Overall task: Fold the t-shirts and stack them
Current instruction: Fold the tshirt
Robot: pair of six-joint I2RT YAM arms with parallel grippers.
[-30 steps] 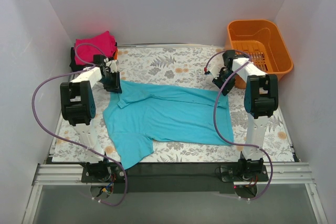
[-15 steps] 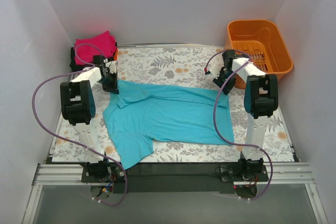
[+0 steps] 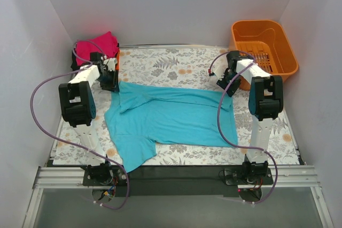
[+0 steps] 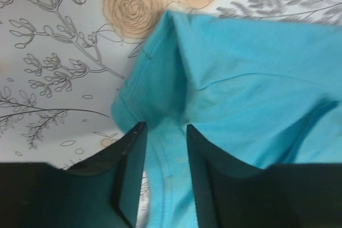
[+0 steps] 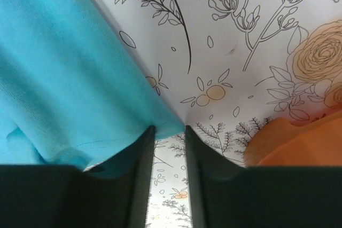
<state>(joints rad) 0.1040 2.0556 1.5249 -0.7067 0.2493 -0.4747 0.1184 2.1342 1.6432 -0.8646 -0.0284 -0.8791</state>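
Both left gripper (image 4: pixel 164 126) and right gripper (image 5: pixel 170 128) are opening at far edges of the spread teal t-shirt (image 3: pixel 171 116).

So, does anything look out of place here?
The shirt lies crooked: one sleeve trails to the table's near edge, and its far-left corner is creased beneath the left gripper. Nothing looks spilled or torn.

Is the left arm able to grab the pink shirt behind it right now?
Probably not yet. The pink shirt sits close behind the left gripper with nothing between them, but the gripper is still opening over the edge of the teal shirt, so it would likely have to move clear first.
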